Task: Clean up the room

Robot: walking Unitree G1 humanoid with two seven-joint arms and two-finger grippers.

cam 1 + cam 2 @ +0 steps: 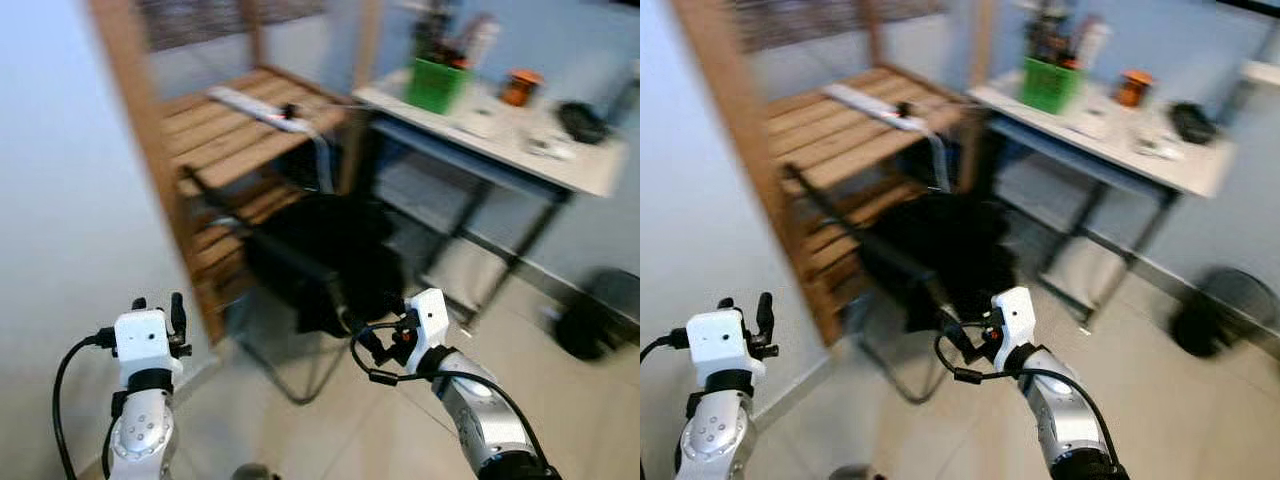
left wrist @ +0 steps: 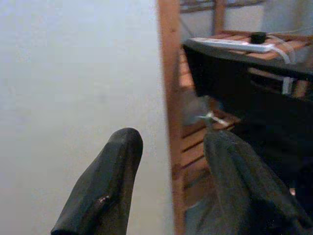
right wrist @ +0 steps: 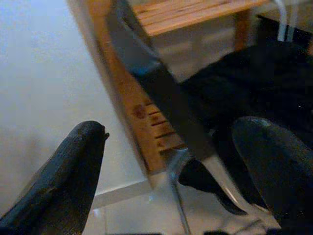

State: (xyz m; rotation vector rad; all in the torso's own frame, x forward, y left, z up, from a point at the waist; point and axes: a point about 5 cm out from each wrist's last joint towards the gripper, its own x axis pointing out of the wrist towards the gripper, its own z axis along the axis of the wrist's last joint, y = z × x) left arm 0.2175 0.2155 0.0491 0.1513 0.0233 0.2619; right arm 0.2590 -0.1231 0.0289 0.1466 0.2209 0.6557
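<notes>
Left eye view: The picture is blurred, consistent with the robot moving. A black chair (image 1: 310, 262) stands on the tiled floor (image 1: 380, 430) before a wooden shelf (image 1: 240, 130), with dark cloth lying on its seat. A white power strip (image 1: 258, 108) lies on the shelf's upper board. To the right a white bench (image 1: 500, 130) carries a green box (image 1: 437, 84), an orange pot (image 1: 520, 87) and small items too blurred to name. A dark bin (image 1: 595, 315) sits on the floor at the far right. The left gripper (image 1: 158, 305) is raised near the wall (image 1: 60, 200); the right gripper (image 1: 385, 335) is raised just short of the chair.

Right eye view: Same scene, shifted. The right gripper's fingers (image 1: 958, 338) point at the chair's near edge without touching it.

Left wrist view: Two black fingers (image 2: 105, 191) stand apart, holding nothing. Beyond them are the wall, the shelf post and the chair's back.

Right wrist view: The fingers (image 3: 63, 171) are spread wide, empty, with the chair's back rail and leg between and beyond them.

Assessment: The task names no single item. The chair with its cloth is the likeliest concern, as both grippers face it; whether it is to be moved or has been set here cannot be settled. Any approach should wait until the view steadies, keep the left arm off the wall, and take the chair by its rigid rail, not by the loose cloth.
</notes>
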